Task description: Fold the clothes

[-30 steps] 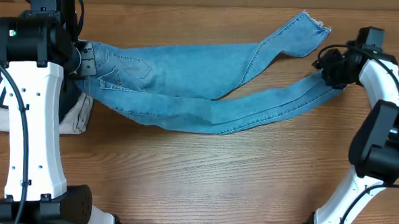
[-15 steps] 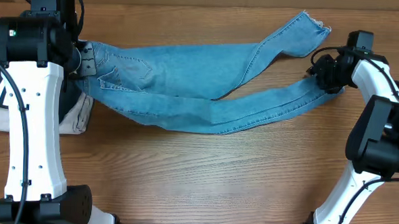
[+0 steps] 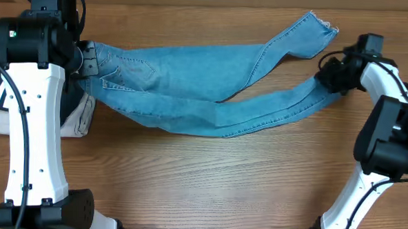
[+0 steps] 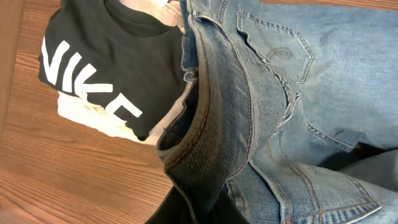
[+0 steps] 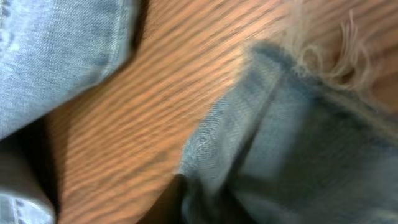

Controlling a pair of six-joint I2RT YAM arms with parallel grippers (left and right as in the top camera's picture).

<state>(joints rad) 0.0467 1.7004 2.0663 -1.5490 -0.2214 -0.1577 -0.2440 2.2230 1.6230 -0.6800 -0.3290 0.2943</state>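
Note:
Light-blue jeans (image 3: pixel 192 76) lie stretched across the table, waist at the left and both legs running right. My left gripper (image 3: pixel 86 59) is shut on the waistband (image 4: pixel 205 124), which bunches up between its jaws (image 4: pixel 205 211). The far leg ends in a frayed hem (image 3: pixel 321 26) at the back right. My right gripper (image 3: pixel 330 77) sits at the end of the near leg, shut on that leg's hem (image 5: pixel 292 124). Frayed threads (image 5: pixel 323 43) show above the pinched denim, and the jaws (image 5: pixel 205 205) are mostly buried in cloth.
A black NIKE top (image 4: pixel 106 68) lies folded on a pale garment (image 4: pixel 93 118) beside the jeans' waist, seen under my left arm as a stack (image 3: pixel 76 119). Bare wood table (image 3: pixel 201 176) spreads in front of the jeans.
My right gripper slid a little left onto the near leg's end and shut on the hem. The left gripper and the jeans' waist have not moved.

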